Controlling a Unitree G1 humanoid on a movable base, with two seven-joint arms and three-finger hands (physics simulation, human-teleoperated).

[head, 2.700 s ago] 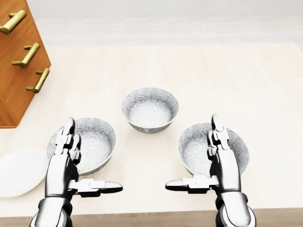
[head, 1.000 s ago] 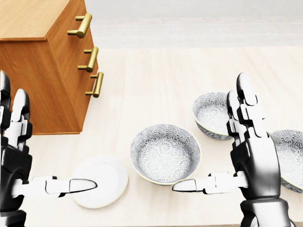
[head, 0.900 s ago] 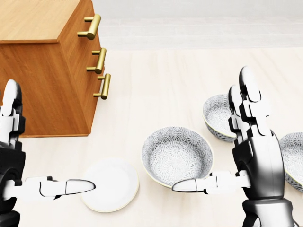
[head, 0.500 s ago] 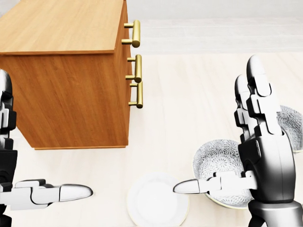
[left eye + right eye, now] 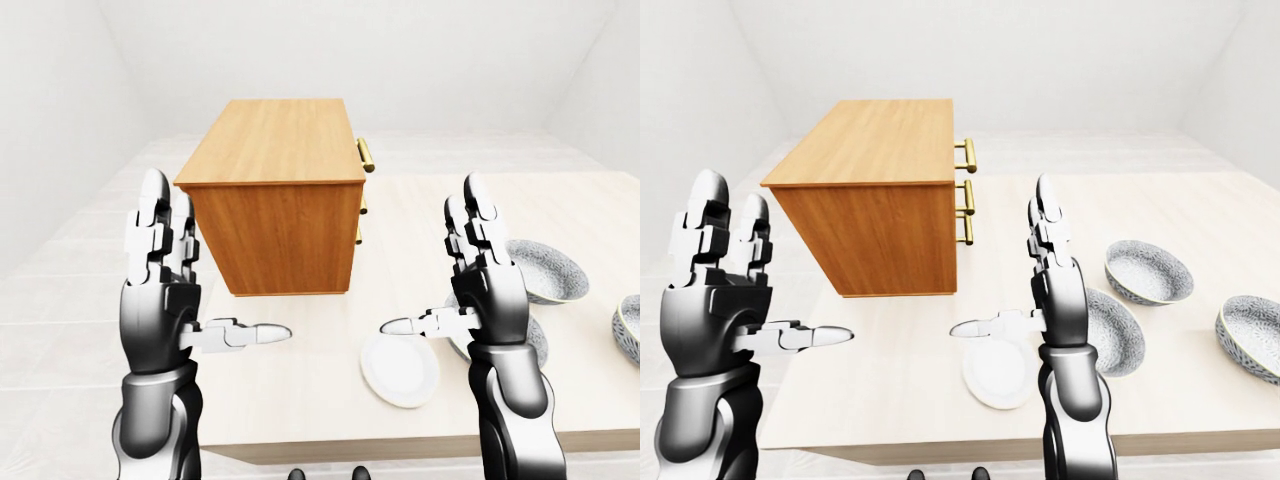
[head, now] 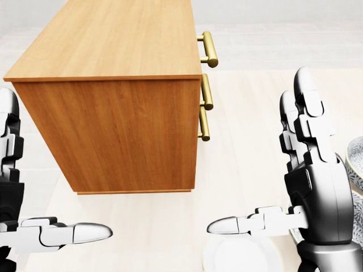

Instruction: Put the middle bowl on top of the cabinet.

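Note:
In the right-eye view three patterned grey bowls stand on the pale table (image 5: 1200, 205) at the right. The middle bowl (image 5: 1148, 271) is the one farthest up. The left bowl (image 5: 1110, 332) is partly hidden behind my right hand, and the right bowl (image 5: 1251, 337) is cut by the picture's edge. The wooden cabinet (image 5: 880, 200) with brass handles stands left of centre, its flat top bare. My left hand (image 5: 775, 265) and right hand (image 5: 1002, 260) are both raised, fingers up, thumbs pointing inward, open and empty. Neither touches a bowl.
A white plate (image 5: 998, 376) lies on the table below my right thumb, next to the left bowl. The table's near edge (image 5: 940, 440) runs along the bottom of the view. Pale floor (image 5: 770, 190) and white walls lie left of the cabinet and beyond it.

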